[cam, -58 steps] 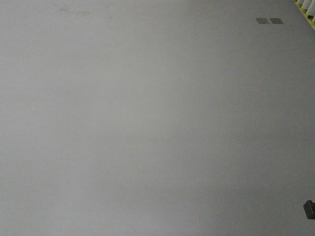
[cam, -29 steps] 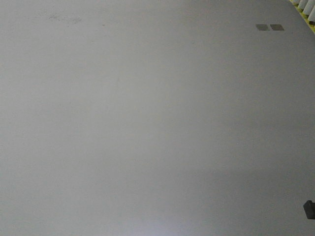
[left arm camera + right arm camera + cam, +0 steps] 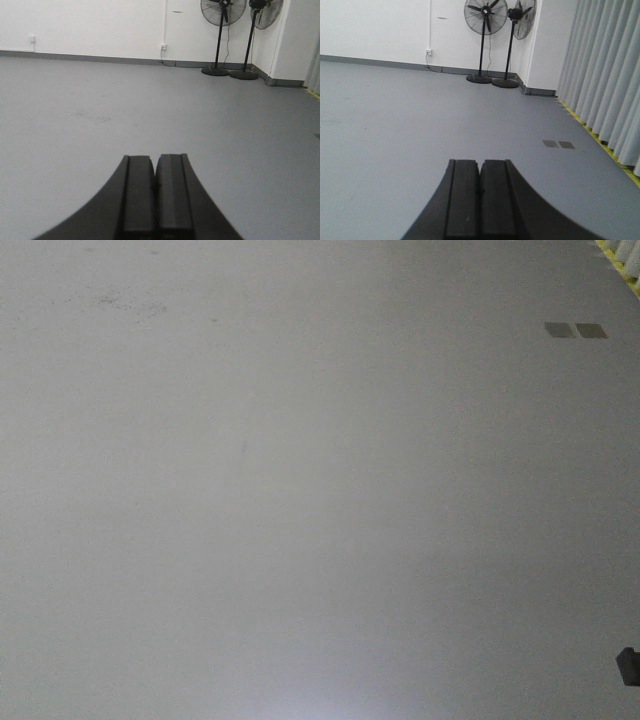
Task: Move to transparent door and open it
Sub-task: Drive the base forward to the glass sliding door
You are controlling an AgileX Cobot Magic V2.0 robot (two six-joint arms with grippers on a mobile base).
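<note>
The transparent door is out of view in every frame. My left gripper (image 3: 155,159) is shut and empty, its black jaws pressed together above bare grey floor. My right gripper (image 3: 480,163) is also shut and empty above the same grey floor. The front view shows mostly grey floor (image 3: 300,490) and a small dark part (image 3: 628,667) at the right edge.
Two black pedestal fans (image 3: 484,40) stand by the white far wall, also in the left wrist view (image 3: 220,35). Grey curtains (image 3: 605,75) hang along the right, with a yellow floor line (image 3: 600,142). Two grey floor plates (image 3: 558,144) show in the front view too (image 3: 576,330).
The two floor plates and floor marks have slid downward and slightly right in the front view, as the base rolls forward. Both grippers stay shut.
</note>
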